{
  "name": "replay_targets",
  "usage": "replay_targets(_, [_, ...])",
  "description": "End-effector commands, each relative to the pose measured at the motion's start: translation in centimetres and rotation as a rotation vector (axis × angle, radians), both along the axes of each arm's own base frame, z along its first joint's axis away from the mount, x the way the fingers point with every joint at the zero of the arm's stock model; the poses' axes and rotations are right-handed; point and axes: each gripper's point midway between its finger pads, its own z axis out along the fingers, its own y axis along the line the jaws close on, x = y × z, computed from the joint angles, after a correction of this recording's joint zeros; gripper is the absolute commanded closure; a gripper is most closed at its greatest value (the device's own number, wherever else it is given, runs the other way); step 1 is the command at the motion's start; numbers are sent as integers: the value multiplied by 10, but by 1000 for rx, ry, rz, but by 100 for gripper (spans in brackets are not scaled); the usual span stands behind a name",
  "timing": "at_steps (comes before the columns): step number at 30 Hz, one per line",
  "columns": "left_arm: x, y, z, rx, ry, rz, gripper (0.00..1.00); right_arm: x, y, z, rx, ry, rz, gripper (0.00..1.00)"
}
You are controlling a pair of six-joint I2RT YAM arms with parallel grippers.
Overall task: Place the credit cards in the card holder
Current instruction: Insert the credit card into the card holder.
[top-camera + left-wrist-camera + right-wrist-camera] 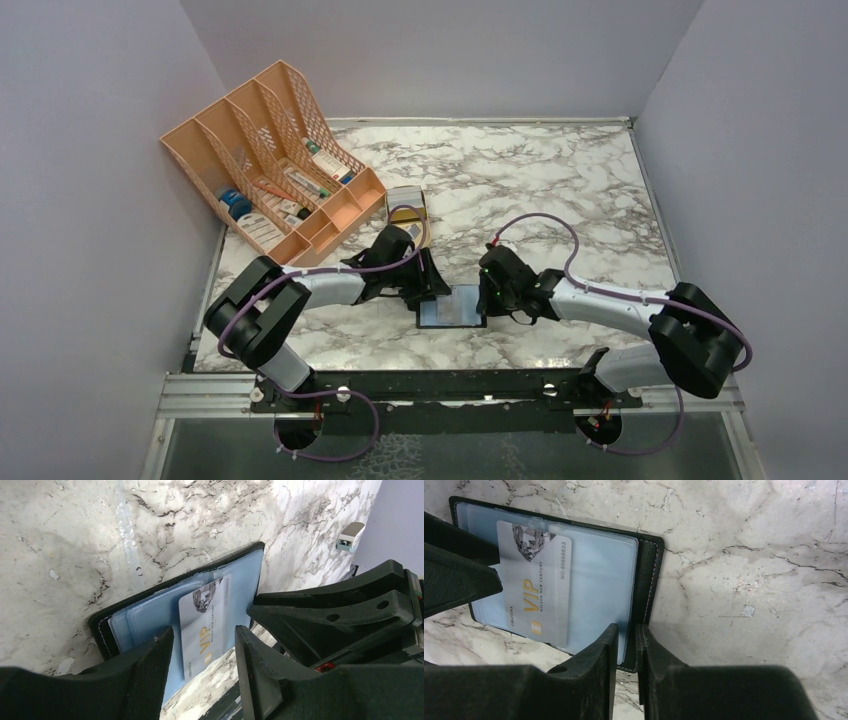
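- Lying open on the marbled desk (560, 180), the black card holder (455, 312) is flanked from both sides.
- Its edge lies at the narrowed right pincer (626, 627).
- The left pincer (204, 631), spread wide, is set astride the card.
- A pale grey VIP card (531, 580) is seen on the blue lining, long axis running away from that pincer.

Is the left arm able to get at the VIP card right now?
Likely yes: the left gripper is open, its fingers either side of the VIP card, nothing blocking; the right gripper is at the card holder's edge.
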Motion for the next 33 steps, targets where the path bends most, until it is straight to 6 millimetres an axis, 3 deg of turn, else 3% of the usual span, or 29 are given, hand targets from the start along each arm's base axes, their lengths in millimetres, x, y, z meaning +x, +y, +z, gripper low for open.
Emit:
replay_targets(1, [-7,-2,-6,-12,34,-7,51,-2,11,-4,55,17,6,81])
replay_targets(10, [-11,-17,1,-31,28,-27,60,-1,15,-4,69,20,8,82])
replay_targets(15, [-11,-22,3,-42,20,-8,75,-2,17,-3,86,24,1,82])
replay_targets(18, [-8,-25,2,-37,14,-7,77,-3,20,0,114,26,-5,82])
replay_targets(21, [-7,-29,4,-37,7,-25,66,-4,22,4,134,29,-5,81])
replay_targets(26, [2,-13,11,47,-62,5,53,-1,11,11,91,-4,-20,82])
replay_targets(33, [2,-5,20,65,-92,23,50,2,4,19,64,-37,-30,83])
